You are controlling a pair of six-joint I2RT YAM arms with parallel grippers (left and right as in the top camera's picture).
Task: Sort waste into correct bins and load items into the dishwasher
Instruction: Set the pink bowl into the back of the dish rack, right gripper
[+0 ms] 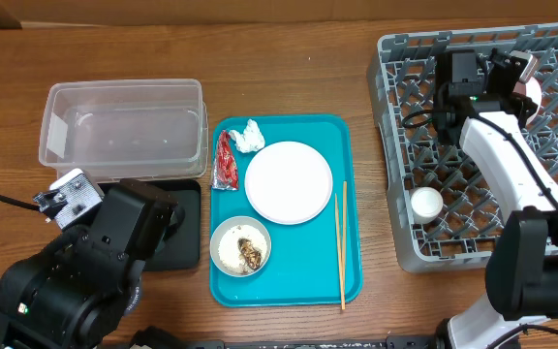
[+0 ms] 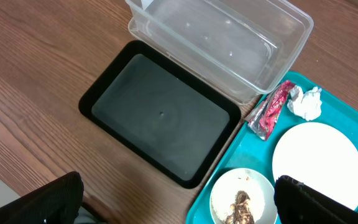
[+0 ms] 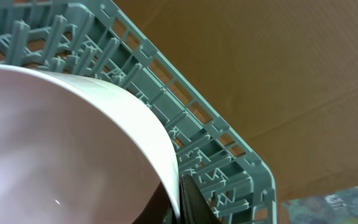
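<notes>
One white bowl (image 3: 61, 143) in right claw (image 3: 178, 205), two chopsticks (image 1: 344, 242)

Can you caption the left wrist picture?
A black tray beside clear tub, teal tray holding wrapper, tissue, plate and rice bowl.

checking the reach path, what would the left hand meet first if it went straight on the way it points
Probably the shallow black rectangular tray: it lies straight ahead of the left hand, between its spread fingers. Depth is hard to judge.
</notes>
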